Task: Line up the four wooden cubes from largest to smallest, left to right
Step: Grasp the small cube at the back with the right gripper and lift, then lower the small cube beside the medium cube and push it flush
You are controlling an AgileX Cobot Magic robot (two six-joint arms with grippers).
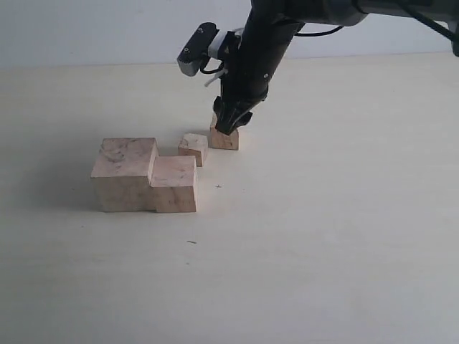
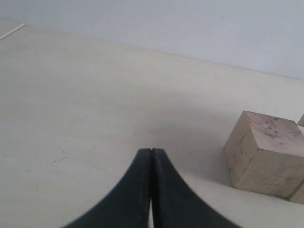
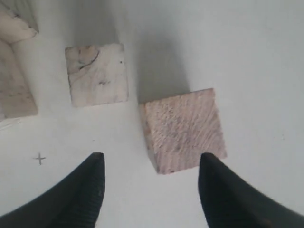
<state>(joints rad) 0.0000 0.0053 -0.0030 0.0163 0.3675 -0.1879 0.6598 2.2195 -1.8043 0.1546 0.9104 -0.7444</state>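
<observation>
The big cube (image 1: 123, 174) sits at the left of the table (image 1: 323, 251) in the exterior view, with the second cube (image 1: 174, 184) touching its right side, fronts level. The small cube (image 1: 193, 148) lies just behind the second cube's far right corner, and the tan cube (image 1: 224, 137) lies just to its right, a little farther back, with a narrow gap between them. The right claw (image 1: 231, 125) is down over the tan cube, its arm leaning in from the upper right. From its wrist camera the right claw (image 3: 152, 156) stands open, fingers (image 3: 92, 190) well apart. The tan cube (image 3: 183, 130) has its near corner between them and is not gripped, though one tip may brush its edge; the angle leaves that unclear. The small cube (image 3: 97, 73) lies beside it. The left claw (image 2: 151, 151) is closed on nothing, tips pressed together, high over bare table, with the big cube (image 2: 266, 154) off to one side.
</observation>
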